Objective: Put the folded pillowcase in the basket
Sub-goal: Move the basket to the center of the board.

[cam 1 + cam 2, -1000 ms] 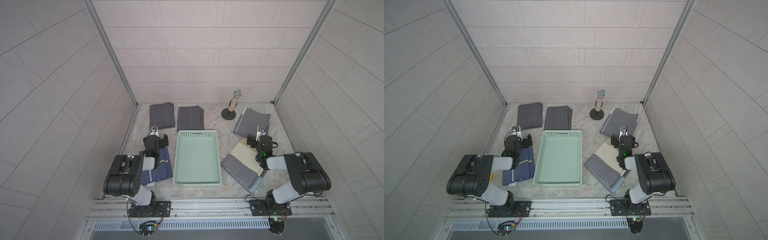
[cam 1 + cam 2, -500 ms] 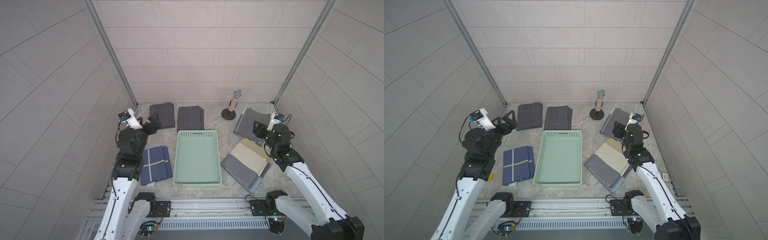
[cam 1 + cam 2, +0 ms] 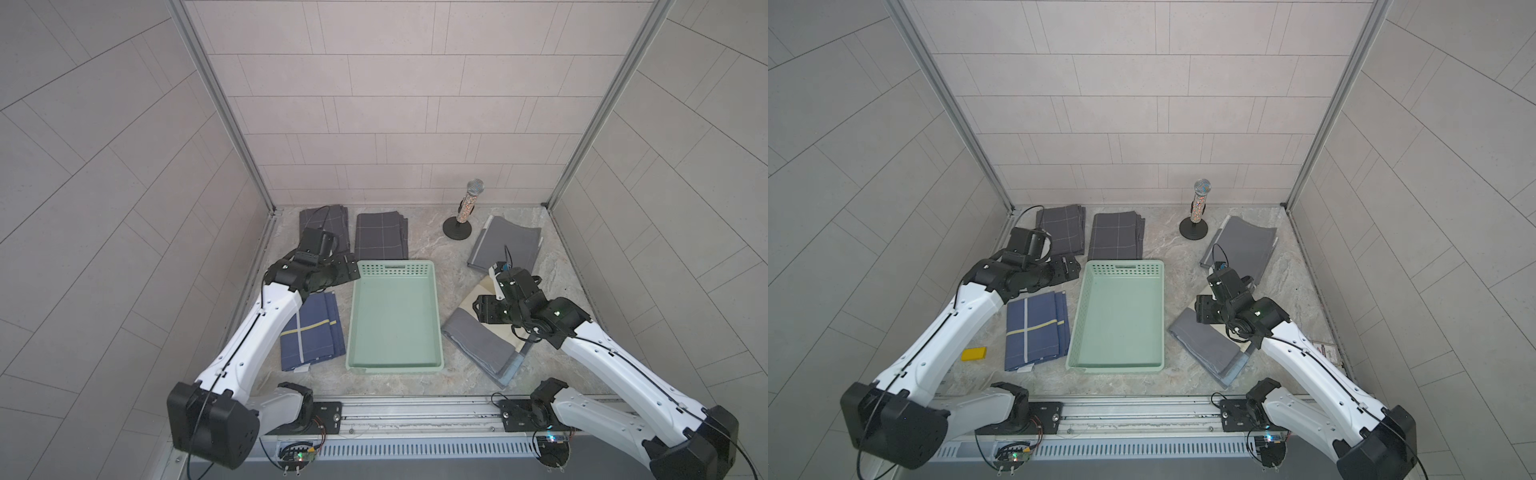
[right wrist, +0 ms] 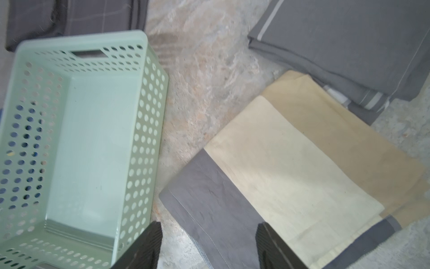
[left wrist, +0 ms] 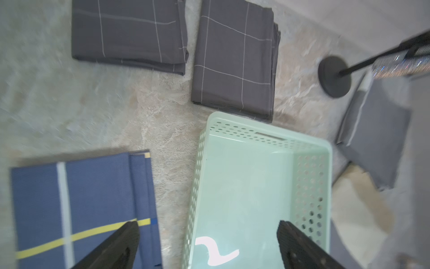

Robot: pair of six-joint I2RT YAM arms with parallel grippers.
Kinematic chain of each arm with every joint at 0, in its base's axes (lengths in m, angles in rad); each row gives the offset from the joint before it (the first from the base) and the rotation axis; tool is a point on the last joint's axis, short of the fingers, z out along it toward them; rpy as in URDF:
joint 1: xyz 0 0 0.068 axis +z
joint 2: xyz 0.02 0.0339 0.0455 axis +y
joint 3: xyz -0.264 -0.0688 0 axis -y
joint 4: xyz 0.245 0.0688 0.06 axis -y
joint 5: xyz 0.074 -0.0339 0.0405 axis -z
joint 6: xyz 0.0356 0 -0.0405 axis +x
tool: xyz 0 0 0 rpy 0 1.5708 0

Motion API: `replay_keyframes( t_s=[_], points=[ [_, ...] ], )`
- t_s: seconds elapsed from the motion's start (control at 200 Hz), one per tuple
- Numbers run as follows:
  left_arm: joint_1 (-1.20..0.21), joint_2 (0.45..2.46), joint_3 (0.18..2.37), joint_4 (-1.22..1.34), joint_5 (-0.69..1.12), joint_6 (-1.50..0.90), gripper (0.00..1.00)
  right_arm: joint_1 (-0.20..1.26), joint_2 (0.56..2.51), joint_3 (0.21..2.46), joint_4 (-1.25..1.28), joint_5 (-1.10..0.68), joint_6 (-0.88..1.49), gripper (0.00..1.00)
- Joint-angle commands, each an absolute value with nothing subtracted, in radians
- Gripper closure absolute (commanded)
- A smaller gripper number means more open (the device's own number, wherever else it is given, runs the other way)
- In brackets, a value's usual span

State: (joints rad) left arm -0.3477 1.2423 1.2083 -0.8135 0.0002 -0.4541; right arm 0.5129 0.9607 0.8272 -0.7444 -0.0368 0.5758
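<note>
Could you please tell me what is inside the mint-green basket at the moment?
Nothing is in the basket; its floor shows bare in both top views. Only the strip right behind its near wall is hidden from above.

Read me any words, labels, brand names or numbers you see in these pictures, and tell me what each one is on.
No text can be read in any view.
Small printed card on the table near the right wall, in a top view: marks with some red, too small to read.
Basket: no lettering visible.
Navy pillowcase: only a white and a yellow stripe, no lettering.
</note>
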Motion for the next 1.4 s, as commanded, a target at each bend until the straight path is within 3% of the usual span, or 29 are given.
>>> replay_keyframes(
  t_s=[0.0, 0.045, 0.08, 0.135, 0.175, 0.25, 0.305, 0.44, 0.53, 0.61, 0.685, 0.841, 0.951, 1.171, 1.296, 1.396],
  points=[
    [-0.460, 1.301, 1.292, -1.062, -0.434, -0.284, 0.01, 0.536, 0.982, 0.864, -0.835, 0.006, 0.572, 0.32],
    [-0.474, 1.315, 1.297, -1.060, -0.490, -0.246, 0.08, 0.552, 1.005, 0.888, -0.860, 0.018, 0.562, 0.32],
    [-0.470, 1.319, 1.290, -1.048, -0.502, -0.260, 0.23, 0.568, 1.022, 0.904, -0.877, 0.027, 0.556, 0.32],
    [-0.432, 1.318, 1.280, -1.035, -0.457, -0.313, 0.81, 0.595, 1.048, 0.925, -0.890, 0.024, 0.547, 0.32],
    [-0.378, 1.321, 1.275, -1.032, -0.313, -0.332, 1.00, 0.615, 1.063, 0.934, -0.889, 0.010, 0.547, 0.32],
    [-0.272, 1.301, 1.206, -0.963, 0.049, -0.333, 1.00, 0.667, 1.092, 0.939, -0.860, -0.032, 0.567, 0.34],
    [-0.234, 1.277, 1.158, -0.923, 0.171, -0.340, 1.00, 0.716, 1.120, 0.940, -0.832, -0.054, 0.589, 0.36],
    [-0.235, 1.224, 1.121, -0.942, 0.178, -0.298, 1.00, 0.819, 1.204, 0.919, -0.734, -0.081, 0.648, 0.37],
    [-0.235, 1.173, 1.088, -0.925, 0.202, -0.316, 0.78, 0.862, 1.267, 0.900, -0.657, -0.085, 0.676, 0.37],
    [-0.235, 1.141, 1.049, -0.899, 0.241, -0.340, 0.72, 0.881, 1.335, 0.897, -0.605, -0.096, 0.685, 0.37],
    [-0.236, 1.131, 1.014, -0.884, 0.254, -0.351, 0.67, 0.885, 1.393, 0.897, -0.563, -0.109, 0.683, 0.45],
    [-0.237, 1.121, 0.977, -0.864, 0.271, -0.384, 0.66, 0.890, 1.479, 0.928, -0.508, -0.122, 0.710, 0.65],
    [-0.236, 1.117, 0.992, -0.866, 0.267, -0.390, 0.67, 0.905, 1.517, 0.959, -0.460, -0.100, 0.765, 0.70],
    [-0.237, 1.122, 1.029, -0.871, 0.281, -0.403, 0.66, 0.935, 1.628, 1.076, -0.434, -0.080, 0.835, 0.70],
    [-0.238, 1.125, 1.048, -0.873, 0.299, -0.411, 0.65, 0.951, 1.669, 1.148, -0.505, -0.052, 0.837, 0.58],
    [-0.255, 1.125, 1.080, -0.885, 0.295, -0.411, 0.59, 0.953, 1.610, 1.114, -0.539, -0.011, 0.835, 0.50]
  ],
)
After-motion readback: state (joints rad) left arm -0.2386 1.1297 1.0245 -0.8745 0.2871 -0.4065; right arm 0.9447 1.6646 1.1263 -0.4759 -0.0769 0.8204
